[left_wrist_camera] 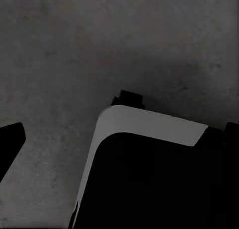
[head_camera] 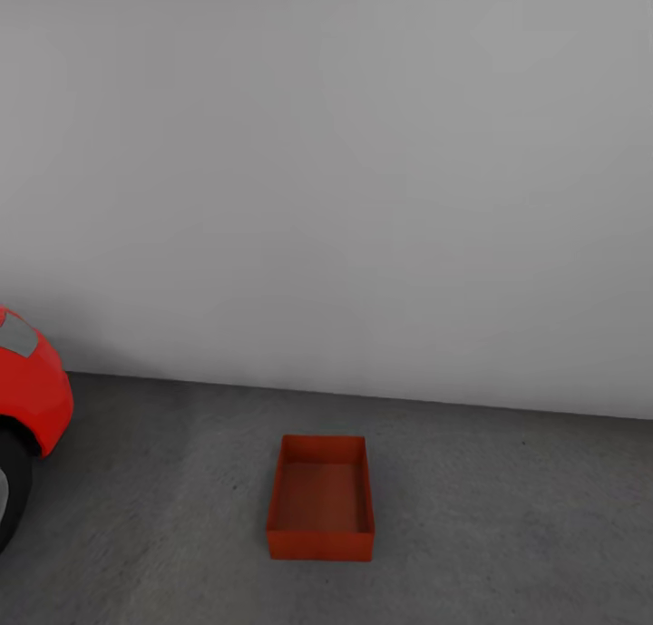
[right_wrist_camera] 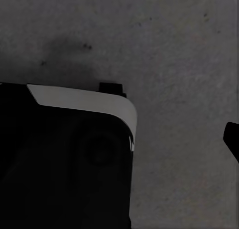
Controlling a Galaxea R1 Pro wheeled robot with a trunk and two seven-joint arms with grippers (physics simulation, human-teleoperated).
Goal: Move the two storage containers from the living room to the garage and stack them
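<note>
- Storage container (head_camera: 320, 498): one orange-red rectangular bin, open at the top, with plain smooth walls and a darker, shaded inside (nothing visible in it).
- Position: it stands upright on the floor (head_camera: 508, 534) of the garage, its long side running away from the head camera, a short way out from the wall (head_camera: 363, 171) and not touching it.
- Floor: dark grey, mottled concrete; also seen in both wrist views, beneath the robot's own dark body parts.
- Wall: plain white-grey, meeting the floor in a straight line behind the bin.
- Red car (head_camera: 32, 398): rounded red front corner with a grey lamp and part of a black tyre at the left edge of the head view, well apart from the bin.
- Grippers: a dark tip juts in at one edge of each wrist view (possibly a finger); whether either gripper is spread or pressed together cannot be told.
- Bin relative to grippers: cannot be told.
</note>
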